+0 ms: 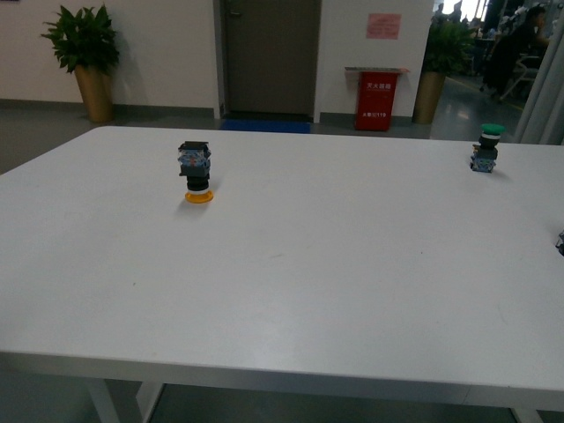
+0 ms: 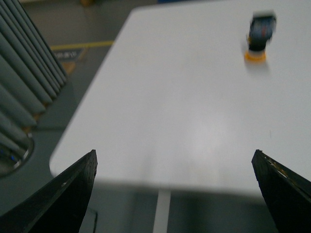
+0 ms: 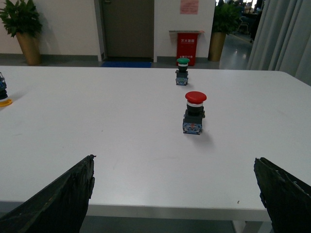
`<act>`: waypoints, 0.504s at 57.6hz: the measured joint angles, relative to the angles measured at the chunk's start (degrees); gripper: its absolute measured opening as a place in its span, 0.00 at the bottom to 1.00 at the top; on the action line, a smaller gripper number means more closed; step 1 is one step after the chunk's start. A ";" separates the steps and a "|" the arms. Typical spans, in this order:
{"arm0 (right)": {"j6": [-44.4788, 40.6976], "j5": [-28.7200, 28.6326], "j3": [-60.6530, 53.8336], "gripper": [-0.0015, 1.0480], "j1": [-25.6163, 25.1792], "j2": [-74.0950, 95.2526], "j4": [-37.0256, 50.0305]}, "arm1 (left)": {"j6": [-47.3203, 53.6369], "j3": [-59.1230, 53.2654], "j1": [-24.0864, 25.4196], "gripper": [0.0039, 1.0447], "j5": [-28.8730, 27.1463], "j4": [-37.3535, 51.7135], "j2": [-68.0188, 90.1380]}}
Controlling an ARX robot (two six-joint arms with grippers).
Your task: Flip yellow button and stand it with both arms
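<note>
The yellow button (image 1: 196, 173) stands upside down on the white table (image 1: 291, 264), its yellow-orange cap flat on the surface and its blue-grey block end on top. In the left wrist view the yellow button (image 2: 260, 38) shows blurred, far beyond the open left gripper (image 2: 175, 167), which hovers at the table's near edge. The right wrist view catches only a sliver of the yellow button (image 3: 4, 94) at the picture's edge. My right gripper (image 3: 175, 167) is open too, near the table's front edge, with nothing between its fingers. Neither arm shows in the front view.
A green-capped button (image 1: 486, 148) stands upright at the table's far right, also the green-capped button (image 3: 182, 71) in the right wrist view. A red-capped button (image 3: 194, 112) stands upright ahead of the right gripper. A dark object (image 1: 560, 243) peeks in at the right edge.
</note>
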 joint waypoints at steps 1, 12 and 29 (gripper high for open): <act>0.00 -0.02 0.00 0.93 0.00 0.00 0.00 | 0.09 2.51 -0.02 0.94 -0.02 2.21 3.41; 0.00 -0.02 0.00 0.93 0.00 0.00 0.00 | 0.15 26.77 -2.75 0.94 -0.37 4.17 31.89; 0.00 -0.02 0.00 0.93 0.00 0.00 0.00 | -6.08 52.89 -8.22 0.94 0.31 -7.72 58.66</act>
